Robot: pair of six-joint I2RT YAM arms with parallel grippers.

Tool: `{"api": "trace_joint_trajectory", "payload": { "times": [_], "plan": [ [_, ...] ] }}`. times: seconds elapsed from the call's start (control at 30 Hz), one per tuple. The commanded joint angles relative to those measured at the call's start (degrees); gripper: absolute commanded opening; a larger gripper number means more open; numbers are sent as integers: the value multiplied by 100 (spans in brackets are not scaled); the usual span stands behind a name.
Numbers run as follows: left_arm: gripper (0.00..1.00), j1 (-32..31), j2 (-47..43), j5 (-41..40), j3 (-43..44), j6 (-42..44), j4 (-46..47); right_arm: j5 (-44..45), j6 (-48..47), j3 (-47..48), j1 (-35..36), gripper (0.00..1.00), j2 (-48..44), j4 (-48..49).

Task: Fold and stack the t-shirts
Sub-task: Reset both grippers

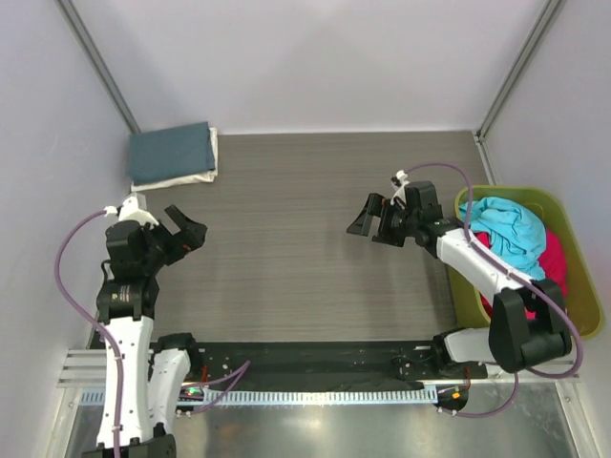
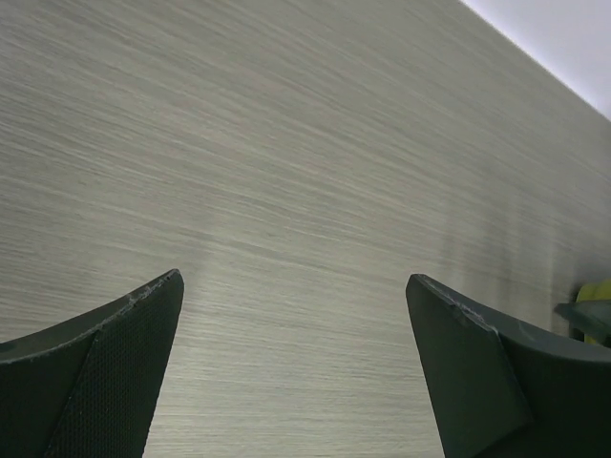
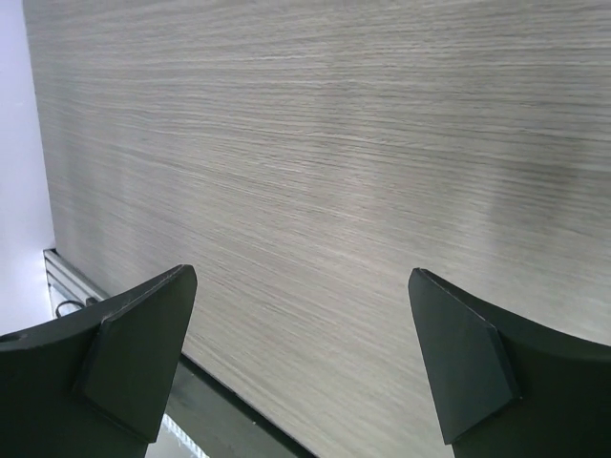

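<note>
Slate-blue t-shirt (image 1: 170, 151) folded neatly atop cream-white t-shirt (image 1: 194, 177) at far left corner of table (image 1: 305, 191), turquoise t-shirt (image 1: 506, 229) and pink-red t-shirt (image 1: 555, 260) crumpled in green bin (image 1: 584, 315) at right edge, left gripper (image 1: 189, 229) and right gripper (image 1: 374, 224) spread, empty

Two folded t-shirts (image 1: 170, 153), perhaps two unfolded t-shirts (image 1: 511, 234), one bin (image 1: 521, 195)

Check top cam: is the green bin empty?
No, a turquoise t-shirt and a pink-red t-shirt lie bunched inside the green bin.
</note>
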Motion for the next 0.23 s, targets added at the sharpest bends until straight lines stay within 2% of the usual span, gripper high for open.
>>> {"api": "trace_joint_trajectory", "payload": {
  "times": [0.0,0.13,0.2],
  "plan": [
    [100,-21,428,273,92,204,65,310,123,278,27,100,-594,-435],
    [100,-82,369,308,102,205,-16,671,53,585,36,100,-981,-989],
    [100,-170,228,282,94,205,-7,1433,-44,753,36,100,-1210,-1331]
  ]
}}
